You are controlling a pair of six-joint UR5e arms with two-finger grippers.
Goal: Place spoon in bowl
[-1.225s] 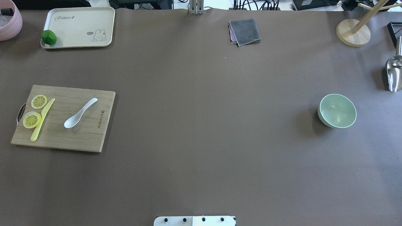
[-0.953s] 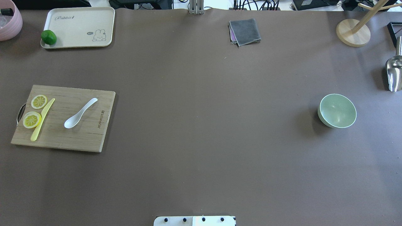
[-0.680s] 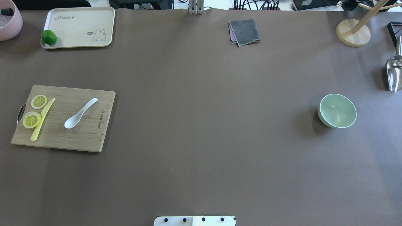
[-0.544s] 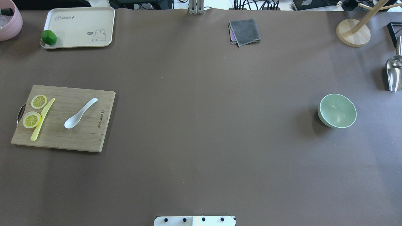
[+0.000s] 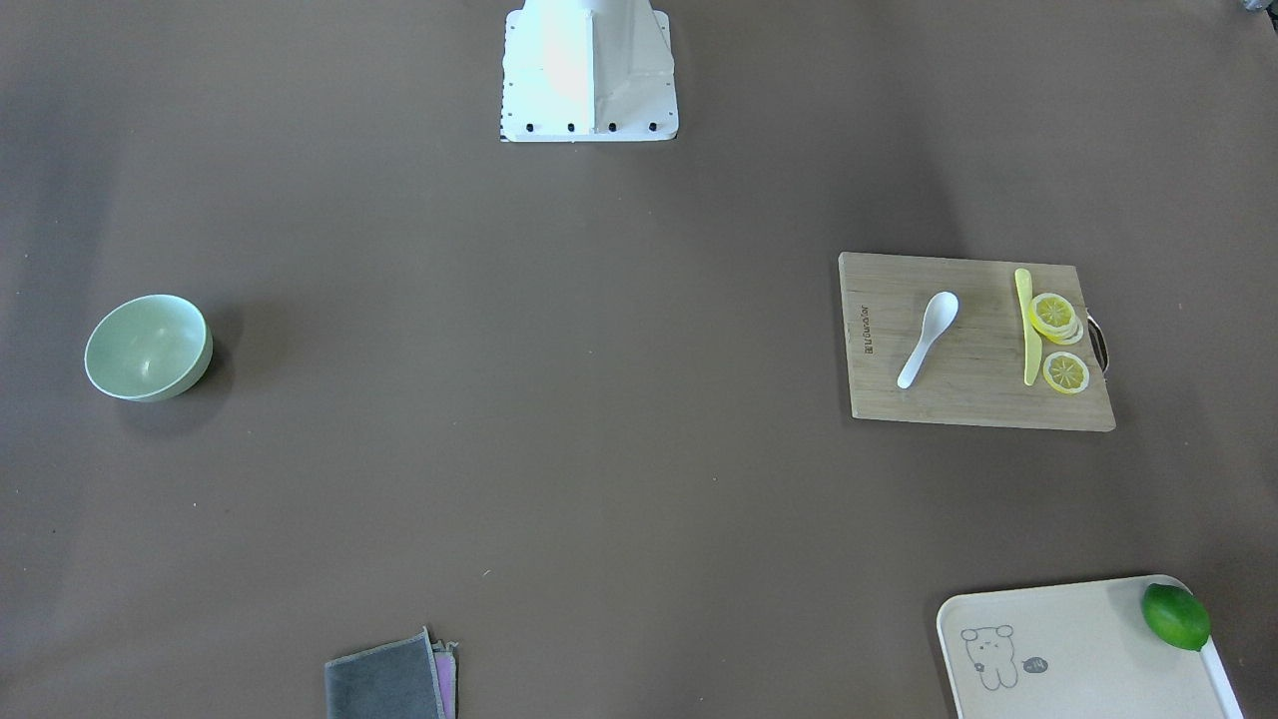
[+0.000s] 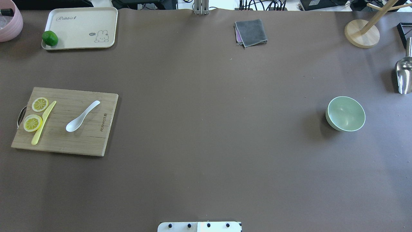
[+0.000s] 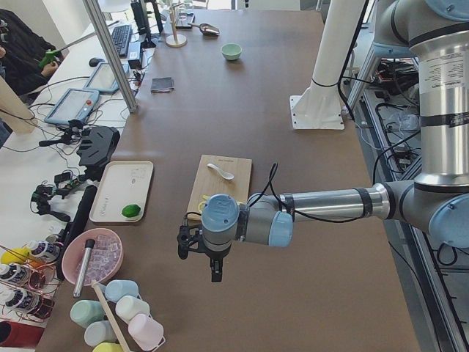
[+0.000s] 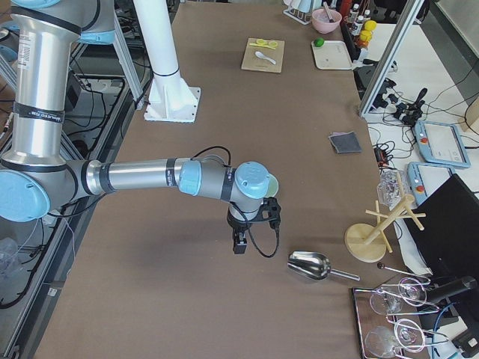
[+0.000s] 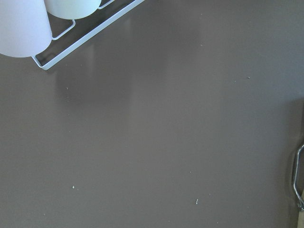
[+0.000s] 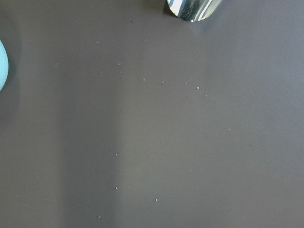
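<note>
Spoon (image 6: pixel 83 116) noted glossy white, ceramic-like. Bowl (image 6: pixel 346 113) smooth, faint sheen. Board (image 6: pixel 80 141) grained wood, matt. Worktop (image 6: pixel 206 129) matt brown. Scoop (image 6: pixel 404 75) polished metal. Cloth (image 6: pixel 251 32) grey fabric.

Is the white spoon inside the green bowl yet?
No, the spoon lies on the wooden cutting board, far across the table from the empty bowl.

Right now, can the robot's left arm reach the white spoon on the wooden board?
Probably yes. The spoon lies uncovered on the cutting board, clear of the yellow knife, and the left gripper hangs close by.
</note>
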